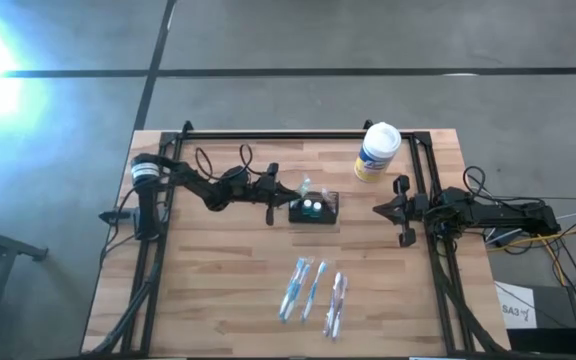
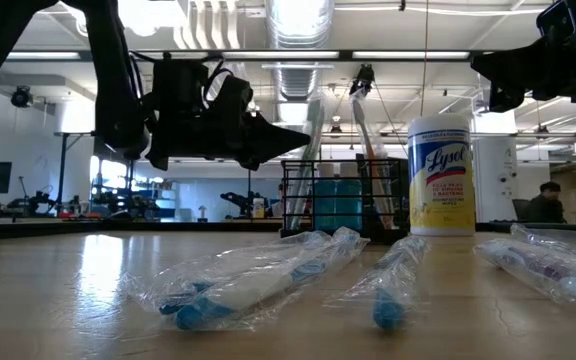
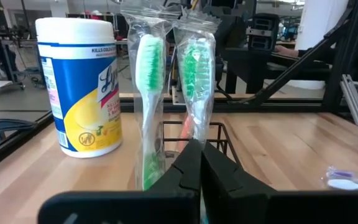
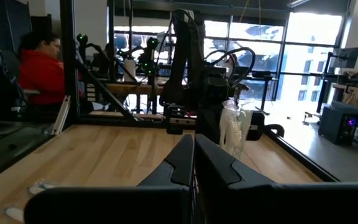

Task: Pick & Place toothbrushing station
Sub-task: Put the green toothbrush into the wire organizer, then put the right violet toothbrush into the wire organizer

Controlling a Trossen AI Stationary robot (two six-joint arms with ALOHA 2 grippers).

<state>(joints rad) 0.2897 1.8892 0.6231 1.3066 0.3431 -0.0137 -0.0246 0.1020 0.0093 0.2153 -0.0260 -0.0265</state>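
Wooden table (image 1: pixel 218 290) — caddy (image 1: pixel 315 209), canister (image 1: pixel 376 152), wrapped toothbrushes (image 1: pixel 311 291)

Caddy (image 1: pixel 315 209) mid-surface (image 1: pixel 218 300), canister (image 1: pixel 376 152) behind-right of caddy, wrapped toothbrushes (image 1: pixel 313 292) before caddy, left claw (image 1: pixel 271 194) just left of caddy

- Wipes canister (image 1: pixel 376 152): white, yellow/blue label, upright near the table's (image 1: pixel 218 290) far edge, right of centre.
- Three bagged toothbrushes (image 1: pixel 313 292) flat on the near half of the table, side by side, two with blue handles, clear wrappers.
- Wood-plank tabletop, black frame rails around it.
- Person in red top (image 4: pixel 41 68) seated in the room beyond the table.
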